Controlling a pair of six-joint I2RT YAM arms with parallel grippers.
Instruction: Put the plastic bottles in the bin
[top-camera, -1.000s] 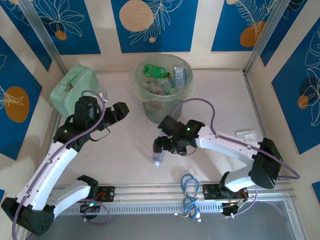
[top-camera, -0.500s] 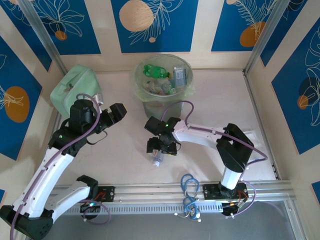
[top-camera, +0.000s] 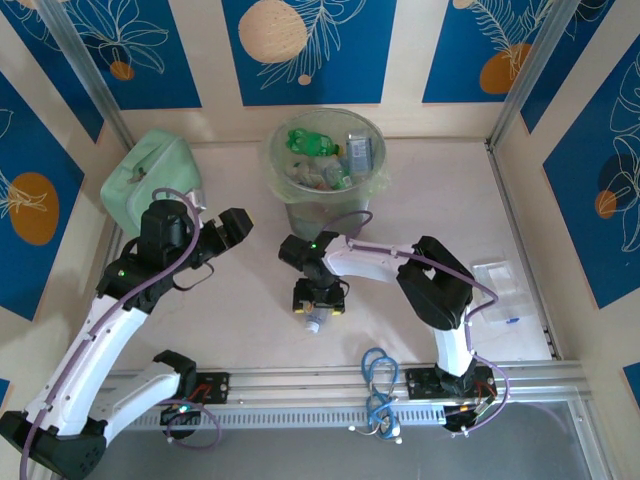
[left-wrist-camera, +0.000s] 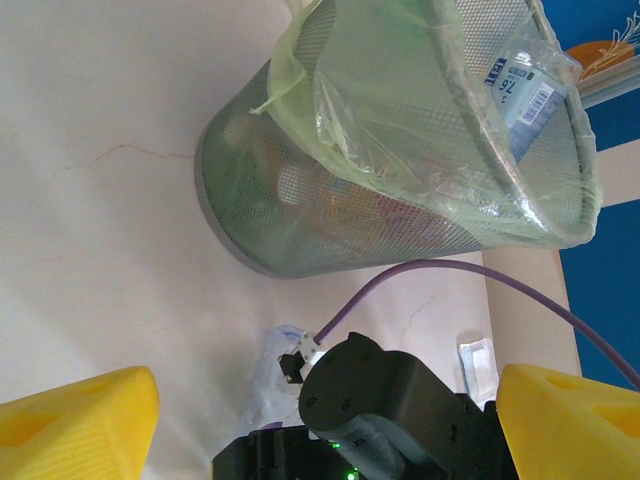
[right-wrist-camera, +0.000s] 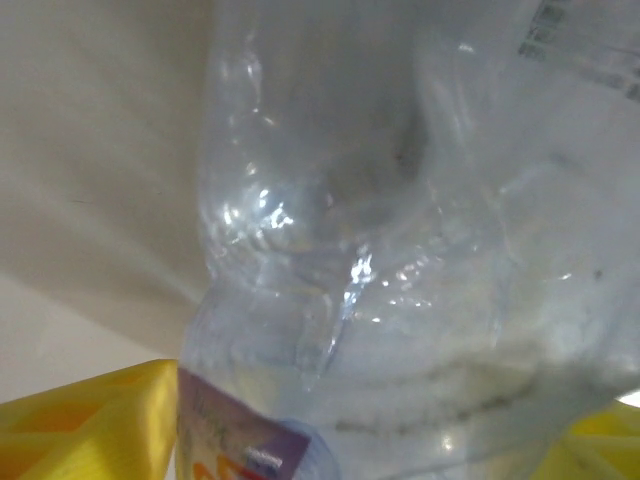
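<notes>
A: Since a second ago the right gripper (top-camera: 318, 300) has swung left and dropped over the clear bottle (top-camera: 314, 322), which lies on the worktop (top-camera: 240, 310) near the bin (top-camera: 305, 222).

B: Clamped?

A: Its fingers flank the bottle, but I can't tell if they grip. Squeeze the soft body gently, then lift. The left gripper (top-camera: 228, 230) hovers with its jaws apart.

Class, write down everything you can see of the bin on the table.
The bin is round and tapers downward, with a grey mesh wall and a thin pale green liner folded over its rim. It stands upright at the far middle of the table, holding green and clear bottles.
</notes>
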